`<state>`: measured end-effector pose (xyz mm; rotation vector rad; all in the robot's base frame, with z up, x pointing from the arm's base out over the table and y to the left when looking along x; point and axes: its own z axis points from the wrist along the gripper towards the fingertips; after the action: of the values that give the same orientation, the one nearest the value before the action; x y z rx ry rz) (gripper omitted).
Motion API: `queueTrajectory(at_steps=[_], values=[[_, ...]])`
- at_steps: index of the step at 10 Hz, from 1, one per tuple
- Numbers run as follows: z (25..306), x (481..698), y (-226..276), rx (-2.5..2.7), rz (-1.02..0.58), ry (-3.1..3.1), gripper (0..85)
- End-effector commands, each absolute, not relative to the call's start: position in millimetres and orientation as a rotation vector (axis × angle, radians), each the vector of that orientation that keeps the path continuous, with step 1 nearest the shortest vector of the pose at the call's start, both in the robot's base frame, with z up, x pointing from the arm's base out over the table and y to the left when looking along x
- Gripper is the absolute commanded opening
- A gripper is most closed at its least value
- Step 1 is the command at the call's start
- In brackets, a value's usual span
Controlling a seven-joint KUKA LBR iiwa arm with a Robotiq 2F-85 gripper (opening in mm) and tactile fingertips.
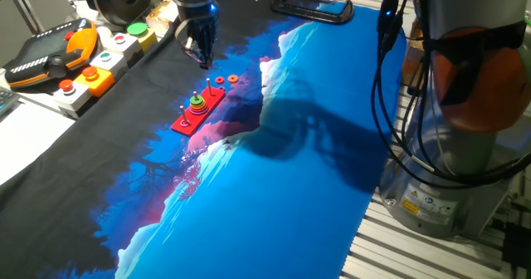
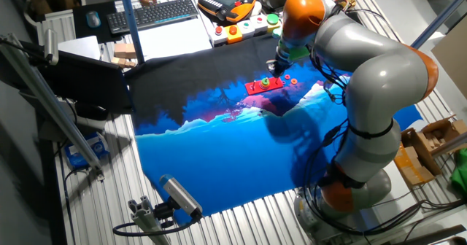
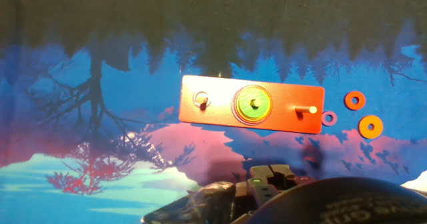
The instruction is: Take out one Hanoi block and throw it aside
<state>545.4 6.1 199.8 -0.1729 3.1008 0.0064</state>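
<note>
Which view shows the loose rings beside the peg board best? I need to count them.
The hand view: three loose rings lie clearly apart on the cloth past the red peg board. One fixed view shows them as tiny dots; in the other they are barely visible beside the arm.

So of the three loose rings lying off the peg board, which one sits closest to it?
The small purple ring, right at the peg board's short end. The red ring and the orange ring lie farther out.
</note>
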Motion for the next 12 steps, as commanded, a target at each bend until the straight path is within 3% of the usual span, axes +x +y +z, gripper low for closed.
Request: queueTrajectory(at_steps=[1,12], values=[[200.5,544.4,5.8,-0.179,0.011,3.102,0.7],[201.9,542.6,4.5,-0.189,-0.022,3.102,0.7]])
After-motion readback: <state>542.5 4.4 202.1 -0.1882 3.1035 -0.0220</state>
